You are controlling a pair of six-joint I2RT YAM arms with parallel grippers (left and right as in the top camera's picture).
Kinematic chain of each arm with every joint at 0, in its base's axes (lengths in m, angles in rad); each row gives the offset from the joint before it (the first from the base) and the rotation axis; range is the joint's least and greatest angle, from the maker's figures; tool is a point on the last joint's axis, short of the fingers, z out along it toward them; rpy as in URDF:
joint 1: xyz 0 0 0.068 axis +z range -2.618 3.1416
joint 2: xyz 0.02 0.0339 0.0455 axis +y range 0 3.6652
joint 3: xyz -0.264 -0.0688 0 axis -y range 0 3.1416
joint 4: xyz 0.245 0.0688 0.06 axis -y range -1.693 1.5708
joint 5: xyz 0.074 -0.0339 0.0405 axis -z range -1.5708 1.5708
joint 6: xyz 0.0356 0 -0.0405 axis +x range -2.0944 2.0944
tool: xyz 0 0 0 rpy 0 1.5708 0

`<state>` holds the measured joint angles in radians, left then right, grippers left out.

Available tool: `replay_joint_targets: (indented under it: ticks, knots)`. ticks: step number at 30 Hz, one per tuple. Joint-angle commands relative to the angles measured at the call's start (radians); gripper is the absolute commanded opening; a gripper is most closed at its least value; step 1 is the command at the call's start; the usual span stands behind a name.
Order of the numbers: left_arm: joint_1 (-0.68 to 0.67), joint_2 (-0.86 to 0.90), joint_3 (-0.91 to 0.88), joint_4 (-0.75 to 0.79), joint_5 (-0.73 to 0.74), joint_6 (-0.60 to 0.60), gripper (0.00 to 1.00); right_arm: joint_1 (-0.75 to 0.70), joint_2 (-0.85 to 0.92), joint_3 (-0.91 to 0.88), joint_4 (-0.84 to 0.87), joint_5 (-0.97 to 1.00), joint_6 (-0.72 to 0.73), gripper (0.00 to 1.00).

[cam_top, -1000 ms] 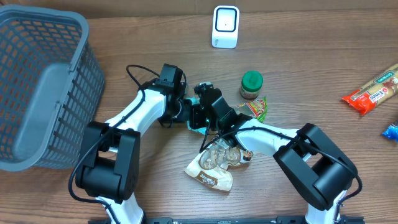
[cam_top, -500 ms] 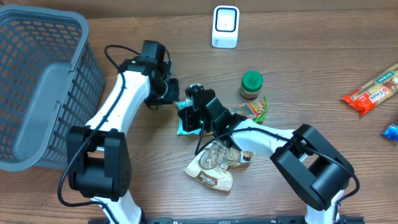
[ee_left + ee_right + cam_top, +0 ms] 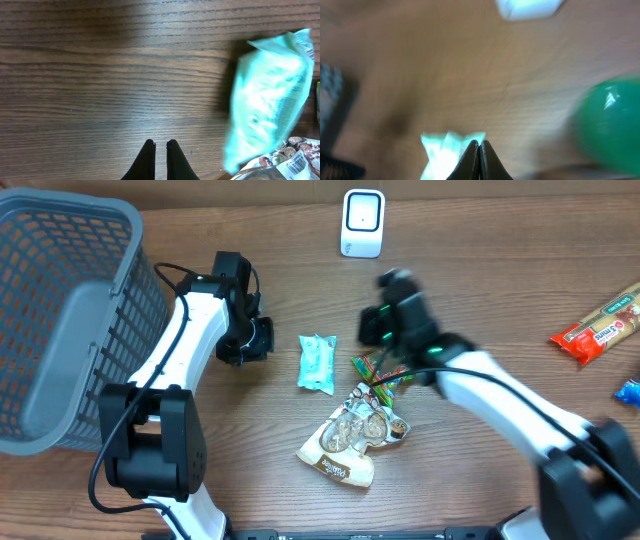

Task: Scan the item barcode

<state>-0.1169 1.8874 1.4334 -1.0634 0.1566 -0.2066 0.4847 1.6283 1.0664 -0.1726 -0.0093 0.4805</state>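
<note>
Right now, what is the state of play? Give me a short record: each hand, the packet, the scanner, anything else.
left hand: shut, empty, over the table left of the packet
right hand: shut, empty, arm blurred in the overhead view
teal packet: flat on the table between the arms, held by neither
scanner: white, at the far edge
others: basket, cookie bag, snack bar

1. The pale teal packet [image 3: 317, 363] is lying flat on the wooden table [image 3: 480, 290], its crimped ends pointing toward the far and near edges and its glossy wrapper catching the light.
2. The white scanner [image 3: 362, 223], a rounded box with a paler front panel, is sitting near the table's far edge, well apart from the packet.
</note>
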Motion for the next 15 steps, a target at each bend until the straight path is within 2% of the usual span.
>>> replay_joint_targets:
  ticks: [1,7,15]
  knots:
    - [-0.002,-0.017,0.015,-0.003,0.029,0.016,0.04,-0.035,-0.104,0.025,-0.024,0.042,-0.049,0.04]
    - [-0.028,-0.017,0.014,-0.003,0.204,0.058,0.04,-0.044,-0.172,0.025,-0.135,0.085,-0.057,0.04]
    - [-0.159,-0.017,-0.039,0.013,0.187,0.046,0.04,-0.044,-0.193,0.024,-0.364,0.286,0.048,0.04]
